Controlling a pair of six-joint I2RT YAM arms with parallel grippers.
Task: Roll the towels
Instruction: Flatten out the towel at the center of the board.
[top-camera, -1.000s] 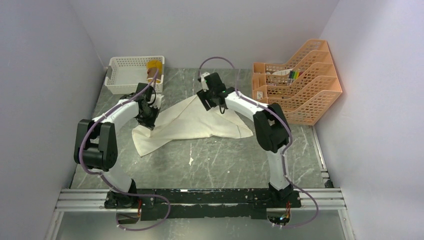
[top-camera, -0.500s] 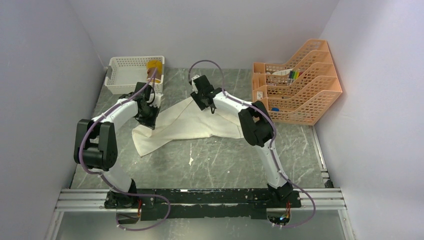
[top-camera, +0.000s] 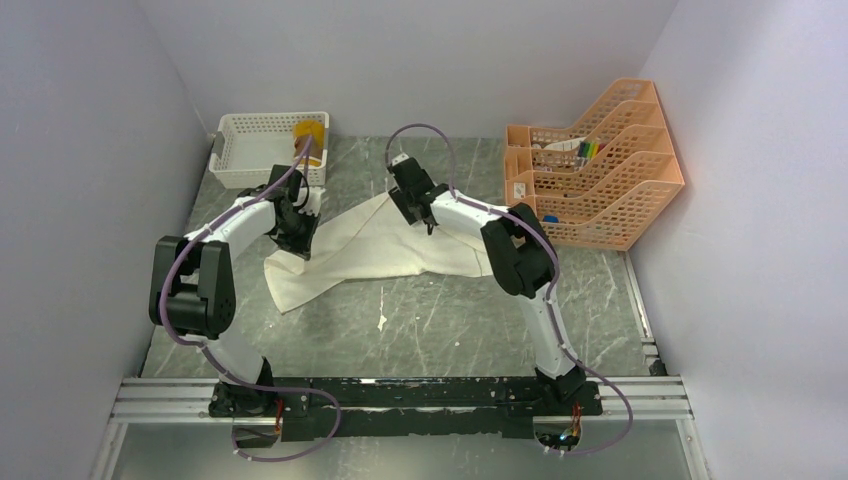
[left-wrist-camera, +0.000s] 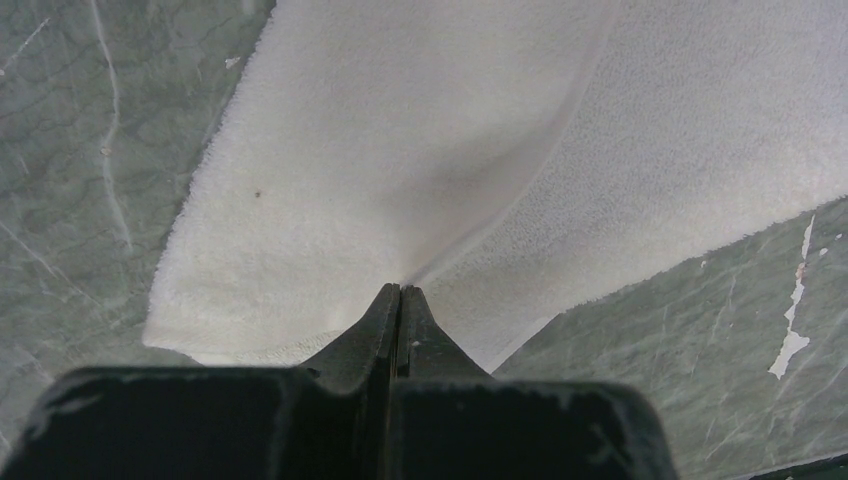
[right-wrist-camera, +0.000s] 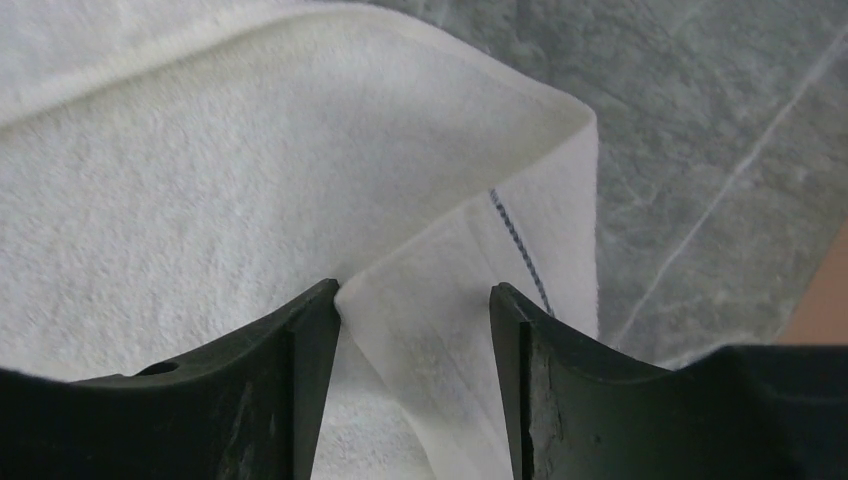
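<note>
The cream towel (top-camera: 370, 250) lies loosely spread and creased on the grey marble table (top-camera: 450, 320). My left gripper (top-camera: 300, 238) is shut on a pinched ridge of the towel's left part; in the left wrist view the gripper (left-wrist-camera: 400, 292) has its jaws together and cloth (left-wrist-camera: 400, 150) fans out from the tips. My right gripper (top-camera: 408, 202) is at the towel's far corner. In the right wrist view that gripper (right-wrist-camera: 413, 295) is open and a folded flap of the towel (right-wrist-camera: 200, 180) rises between the jaws. A mustard-yellow towel (top-camera: 308, 135) sits rolled in the white basket (top-camera: 255, 150).
The white basket stands at the back left, close behind my left arm. An orange tiered file rack (top-camera: 600, 180) fills the back right. Walls close in on the left, right and rear. A white chip (top-camera: 382, 322) marks the table in front of the towel.
My right arm has lowered a little at the towel's top corner. The towel's right part has stayed put. My left arm has stayed put.
</note>
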